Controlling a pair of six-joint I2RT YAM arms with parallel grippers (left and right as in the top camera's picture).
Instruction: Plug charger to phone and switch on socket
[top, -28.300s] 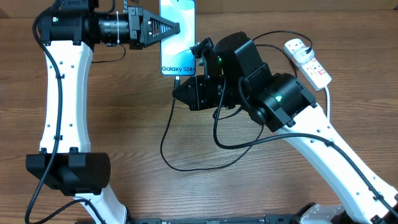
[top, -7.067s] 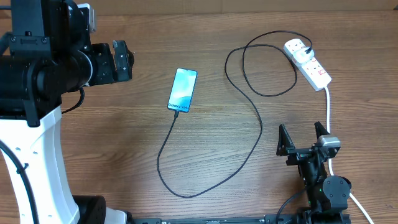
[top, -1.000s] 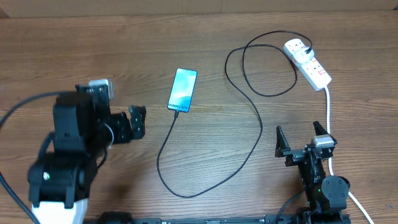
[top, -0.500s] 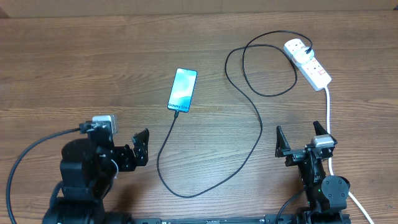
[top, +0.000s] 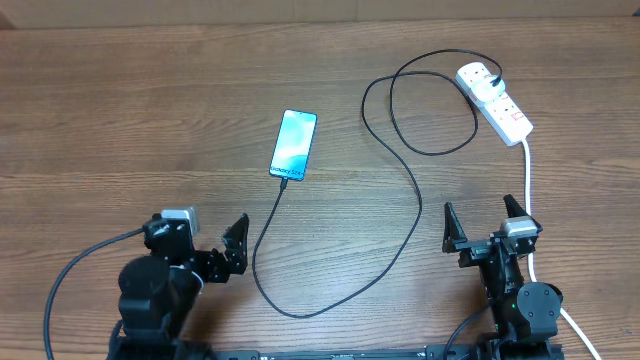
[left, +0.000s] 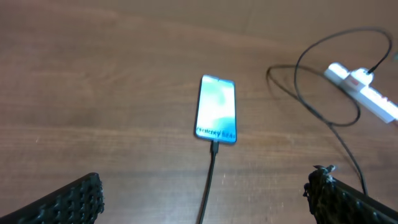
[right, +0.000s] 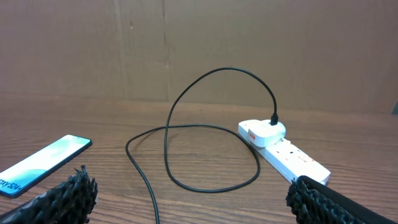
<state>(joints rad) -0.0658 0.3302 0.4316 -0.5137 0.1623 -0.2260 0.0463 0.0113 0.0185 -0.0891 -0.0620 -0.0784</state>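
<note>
The phone (top: 294, 144) lies face up mid-table, its blue screen lit. The charger (top: 418, 205), a thin black cable, meets the phone's bottom edge, loops toward the front, then runs right and up to its plug on the socket (top: 496, 101). That white strip lies at the back right. My left gripper (top: 228, 255) sits low at the front left, open and holding nothing. Its wrist view shows the phone (left: 217, 109) and the charger (left: 208, 180) ahead of the gripper (left: 202, 202). My right gripper (top: 483, 225) is open at the front right, facing the socket (right: 285, 150).
A thick white cord (top: 527, 175) runs from the socket toward the front, past my right arm. The charger forms a wide loop (right: 211, 158) left of the strip. A brown cardboard wall (right: 199, 50) stands behind the table.
My left arm has drawn back from the back of the table to the front left edge. Phone, cable and right arm have also moved; the socket has not.
</note>
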